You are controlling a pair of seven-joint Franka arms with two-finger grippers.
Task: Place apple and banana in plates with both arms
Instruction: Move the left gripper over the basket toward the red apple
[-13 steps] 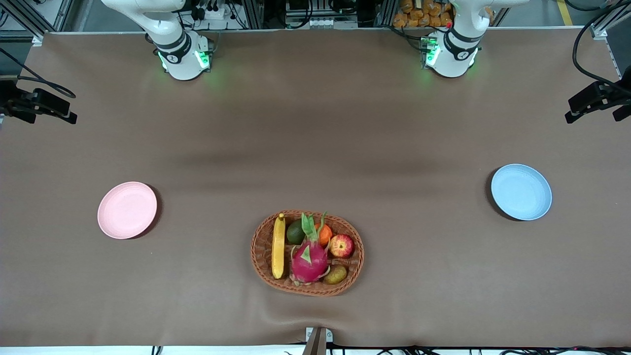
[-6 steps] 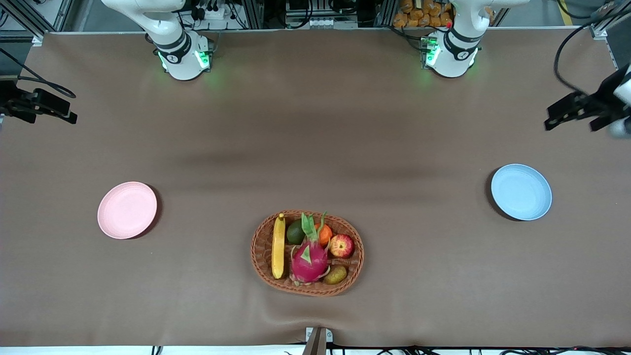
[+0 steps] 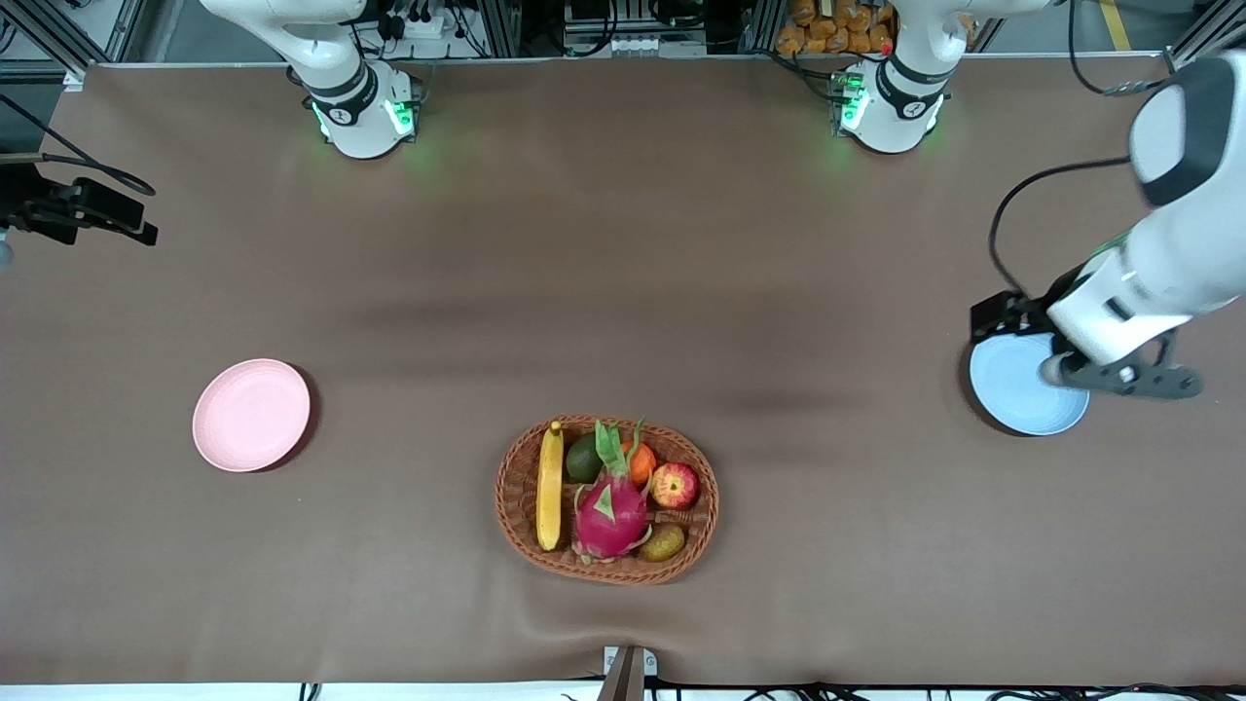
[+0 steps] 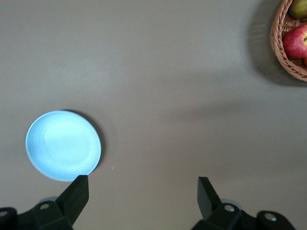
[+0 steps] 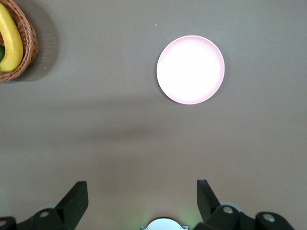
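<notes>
The apple [image 3: 675, 485] and the banana [image 3: 550, 487] lie in a brown wicker basket [image 3: 511, 497] near the table's front-camera edge. The pink plate [image 3: 251, 415] sits toward the right arm's end and the blue plate [image 3: 1017, 394] toward the left arm's end; both are bare. My left gripper [image 4: 143, 184] is open, high over the cloth beside the blue plate [image 4: 63, 145], and its arm [image 3: 1158, 263] partly covers that plate in the front view. My right gripper [image 5: 142, 184] is open, high over bare cloth, apart from the pink plate [image 5: 190, 69].
The basket also holds a magenta dragon fruit [image 3: 611, 516], an orange [image 3: 641, 462], a dark green fruit [image 3: 584, 458] and a brownish one [image 3: 663, 543]. Brown cloth covers the table. The arm bases [image 3: 365, 107] stand along the edge farthest from the front camera.
The left arm has swung in from the table's end and now reaches over the blue plate. The right arm has barely shifted. Fruit and plates lie as before.
</notes>
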